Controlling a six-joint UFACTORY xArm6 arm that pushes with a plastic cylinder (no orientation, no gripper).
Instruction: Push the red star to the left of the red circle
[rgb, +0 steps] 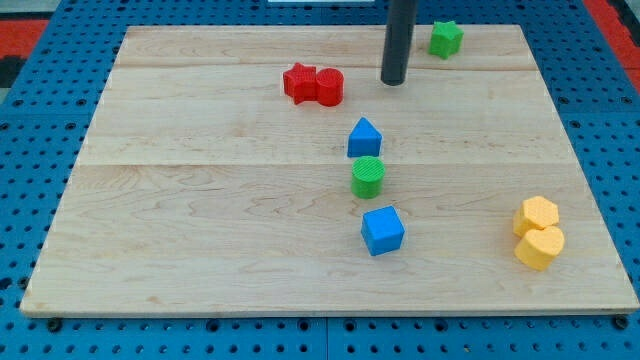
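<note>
The red star (298, 82) is seen in the upper middle of the frame, a little left of centre, on the wooden worktop (200, 220). It is touching the red circle (329, 87), which sits on its right side. So the star is already on the left of the circle.

The dark rod comes down from the top of the frame. Its lower end, my tip (393, 82), is placed just to the right of the red circle, with a small gap between them. There is no grasping tool on this arm, only the straight rod, so nothing can be spread, pressed together or pinched.

A green star (446, 38) is found near the top, to the right of the rod. Below the tip, near the middle, a blue block with a pointed top (364, 138) is seen, with a green cylinder (368, 176) just under it and a blue cube (383, 230) lower down. At the lower right, two yellow blocks (539, 232) are set touching each other.
</note>
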